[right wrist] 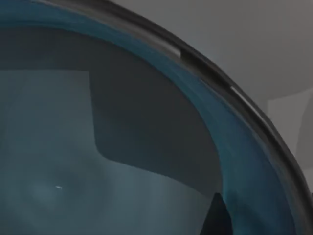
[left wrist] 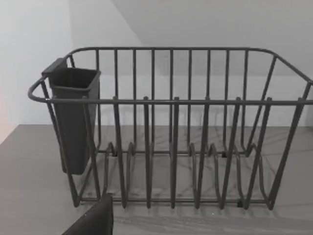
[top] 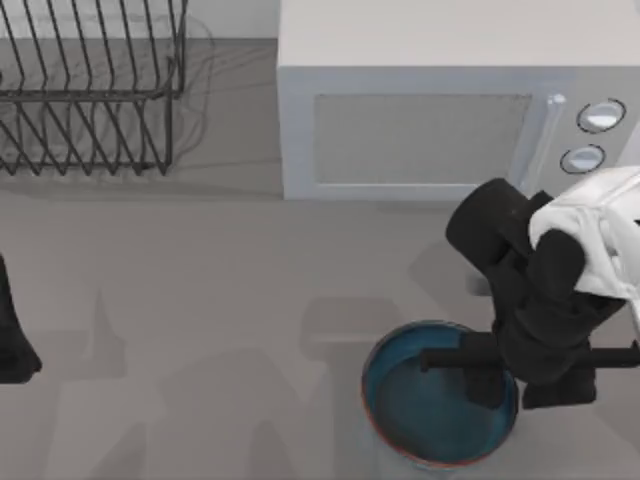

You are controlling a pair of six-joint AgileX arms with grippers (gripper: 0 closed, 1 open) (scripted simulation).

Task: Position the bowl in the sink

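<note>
The bowl [top: 425, 405], glossy blue inside with a dark rim, rests on the grey table near the front edge, right of centre. My right gripper [top: 522, 388] is low over the bowl's right side and open, with one finger inside the bowl and the other outside the rim. In the right wrist view the bowl's blue inside [right wrist: 122, 147] is very close, and one dark fingertip [right wrist: 216, 218] shows just inside the rim. The sink is out of view. My left arm [top: 12, 335] is parked at the table's left edge.
A white microwave [top: 430, 110] stands at the back, just behind the right arm. A dark wire dish rack [top: 90, 90] sits at the back left; its cutlery cup [left wrist: 73, 117] hangs on one end. Bare grey tabletop lies between the left arm and the bowl.
</note>
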